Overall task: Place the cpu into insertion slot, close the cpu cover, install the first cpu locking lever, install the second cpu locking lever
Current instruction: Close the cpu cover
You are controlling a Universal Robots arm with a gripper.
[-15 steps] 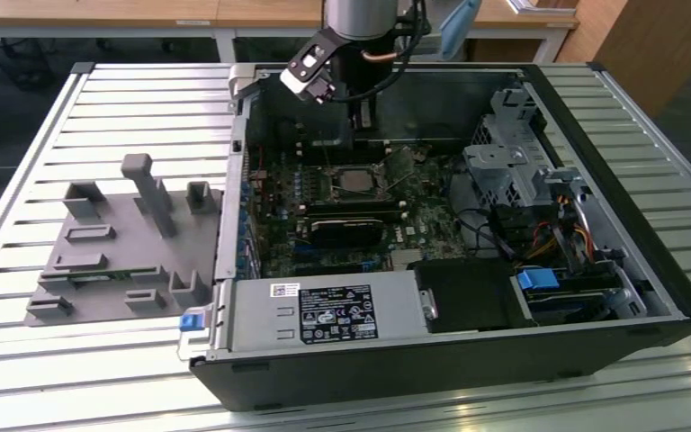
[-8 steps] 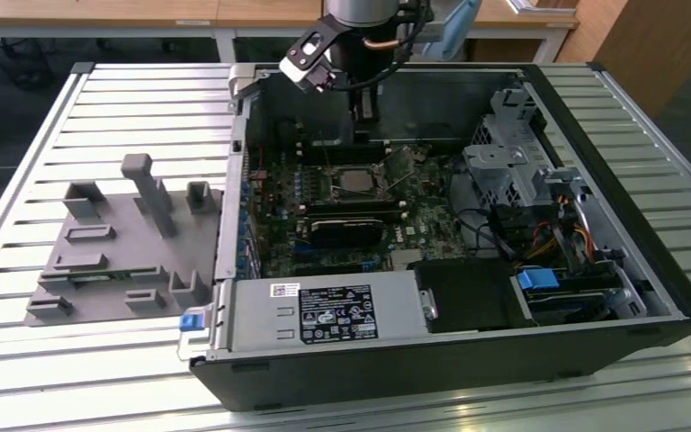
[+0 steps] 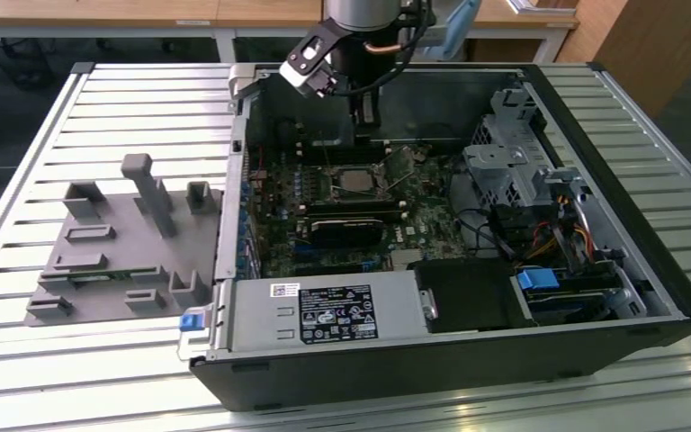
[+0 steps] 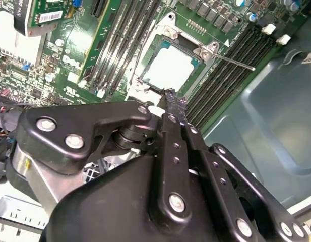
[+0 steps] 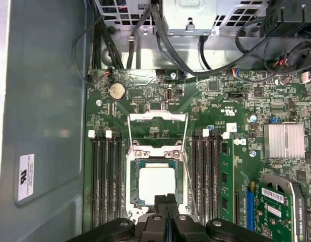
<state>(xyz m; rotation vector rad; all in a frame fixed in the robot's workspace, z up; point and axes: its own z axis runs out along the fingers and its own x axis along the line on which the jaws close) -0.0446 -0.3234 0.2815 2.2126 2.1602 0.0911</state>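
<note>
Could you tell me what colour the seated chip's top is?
Pale silver-grey; the small square flat cpu shows best in the first wrist view.

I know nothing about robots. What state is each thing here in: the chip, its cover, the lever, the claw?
cpu: seated in the insertion slot, silver top up.
cpu cover: open, tipped back off the chip.
locking lever: unlatched, sticking out.
claw: shut, fingertips together, at the slot's edge.

The arm [image 3: 363, 18] is hanging down from the upper middle of the exterior view, its wrist pointing downward. In both wrist views the gripper [image 5: 166, 197] is pressing its two black fingers [image 4: 171, 113] flat together.
</note>
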